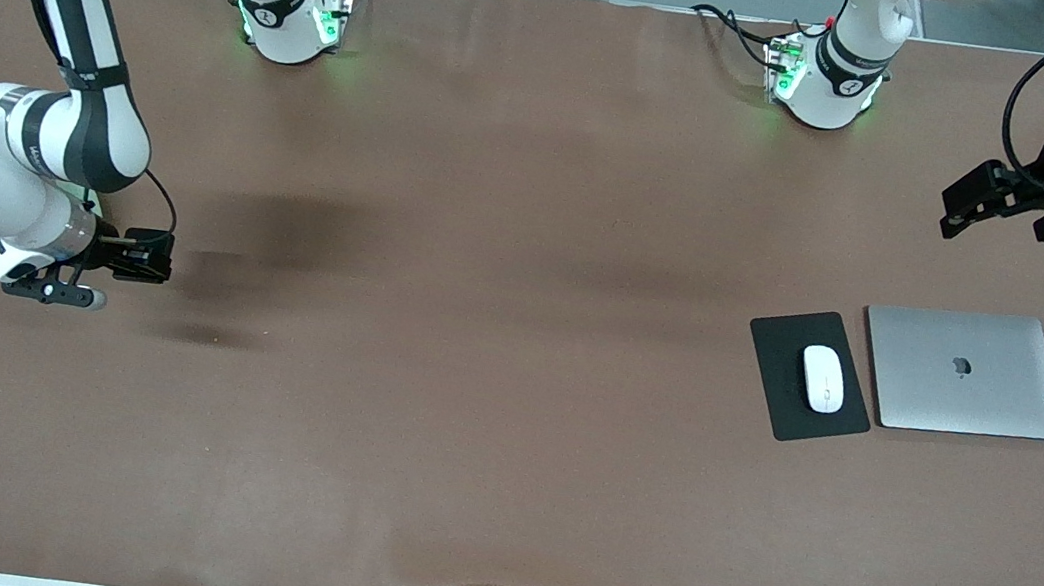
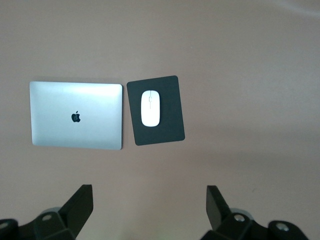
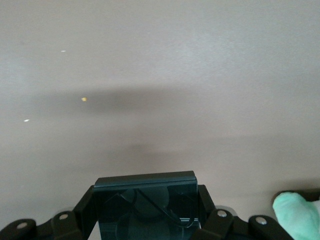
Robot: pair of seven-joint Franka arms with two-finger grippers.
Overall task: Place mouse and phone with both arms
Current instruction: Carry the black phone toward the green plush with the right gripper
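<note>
Resting on the black mouse pad (image 1: 808, 375), the mouse (image 1: 822, 378) lies just beside a closed silver laptop (image 1: 965, 373), toward the left arm's end of the tabletop (image 1: 471, 377). The left hand (image 1: 972, 206) hangs above that end with fingers spread wide — nothing between them. The right hand (image 1: 146, 256) grips the phone (image 3: 146, 202) over the right arm's end.

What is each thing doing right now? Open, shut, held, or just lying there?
mouse: lying on the mouse pad, not held.
mouse pad: flat on the table beside the laptop.
laptop: shut, lying flat.
phone: held between the right gripper's fingers.
left gripper: open, holding nothing.
right gripper: shut on the phone.
</note>
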